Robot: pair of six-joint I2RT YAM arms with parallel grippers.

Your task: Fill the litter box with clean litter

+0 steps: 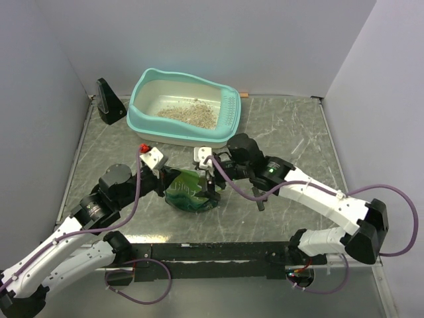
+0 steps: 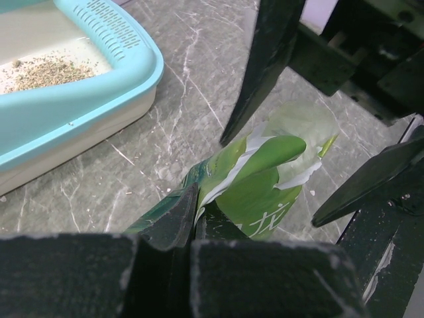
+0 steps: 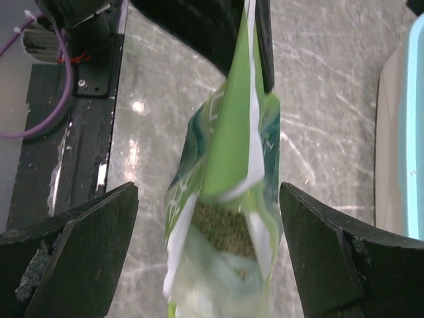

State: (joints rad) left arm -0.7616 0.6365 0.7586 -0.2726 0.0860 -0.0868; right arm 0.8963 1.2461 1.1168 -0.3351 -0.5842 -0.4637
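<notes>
**Fig. Green pouch gripped on one side only, short of the litter box.**
The left jaws are clenched on the upper edge of the green pouch [image 1: 191,192] near the tabletop's middle. The right jaws stand released, one either side of its open mouth, gripping nothing. The litter box [image 1: 230,109] lies towards the tabletop's far edge, with a thin patch of clean litter [image 1: 189,114] on its floor; more granules show inside the pouch. Risk: pinched by a single edge, the limp pouch may sag or twist and spill granules on the tabletop before clearing the rim. Jaws closing off-centre could crumple the mouth shut.
</notes>
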